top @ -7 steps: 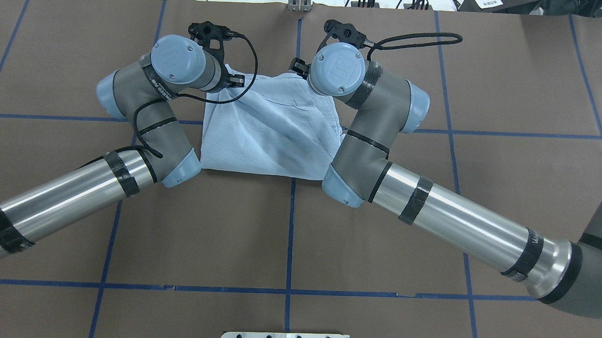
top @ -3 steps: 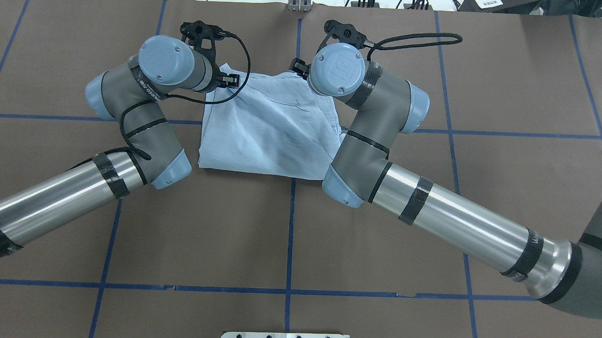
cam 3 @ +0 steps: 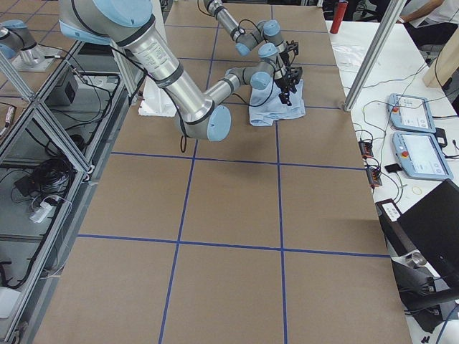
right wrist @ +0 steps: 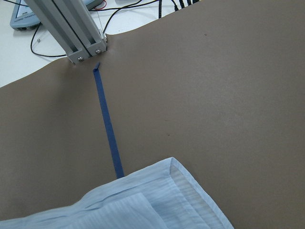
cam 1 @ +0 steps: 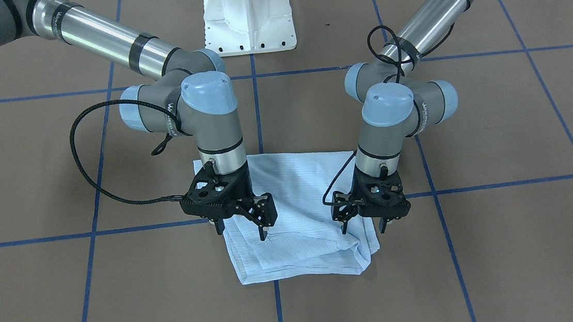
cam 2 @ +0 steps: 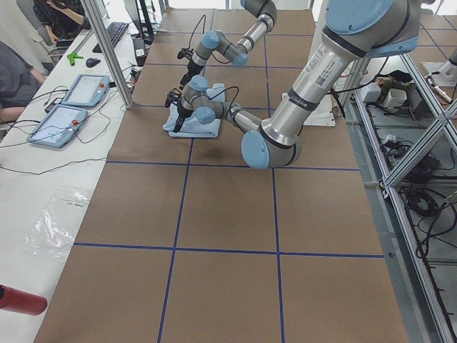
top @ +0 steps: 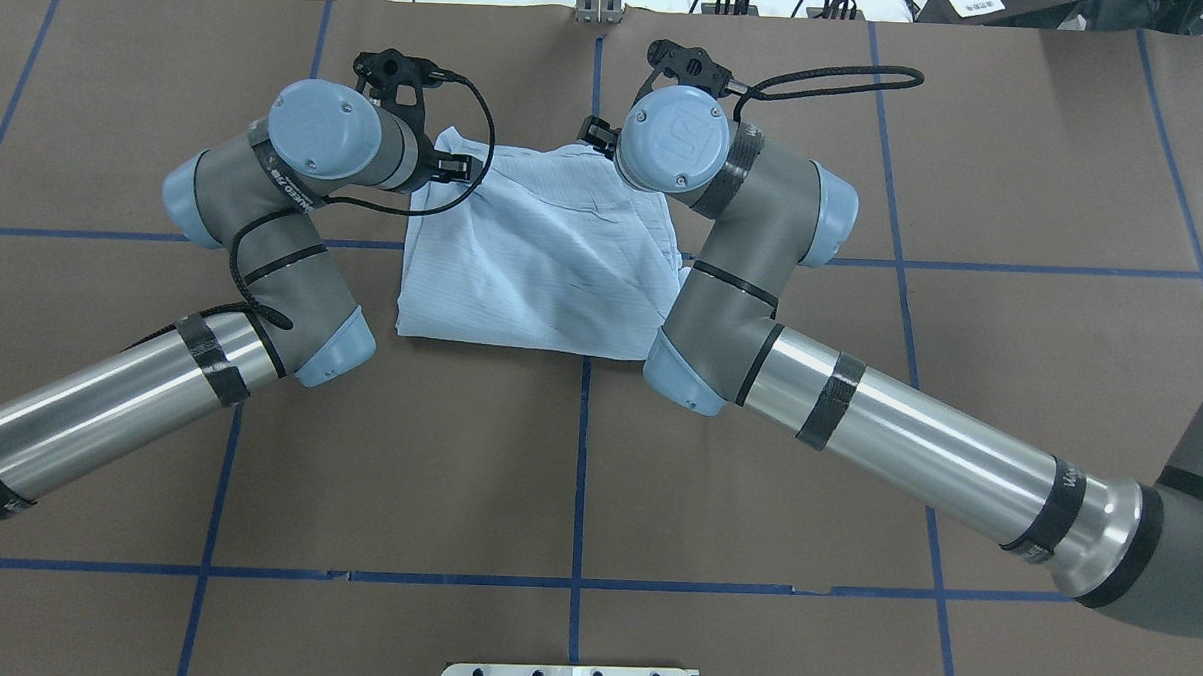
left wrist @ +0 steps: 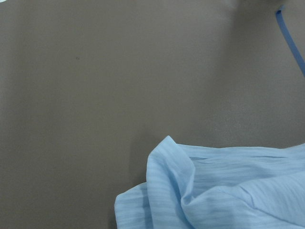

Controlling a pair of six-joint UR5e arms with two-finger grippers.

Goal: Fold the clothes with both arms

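Hanging over the folded shirt [cam 1: 300, 196] on the counter [cam 1: 122, 300]: left hand [cam 1: 363, 225] and right hand [cam 1: 241, 231], both wide, empty.

The shirt [top: 534, 266] is thin woven cloth, matt, finely striped and creased. The table [top: 407, 451] has a matt brown cover (paper-like) marked with smooth blue tape lines [top: 580, 477]. The left arm [top: 88, 420] and right arm [top: 918, 439] have glossy bare-metal tubes, matt grey joint housings and smooth light blue plastic caps [top: 314, 128]. The left gripper [cam 1: 364, 227] and right gripper [cam 1: 241, 232] are matt black plastic.

Folded shirt [top: 544, 256] on brown table [top: 457, 453]
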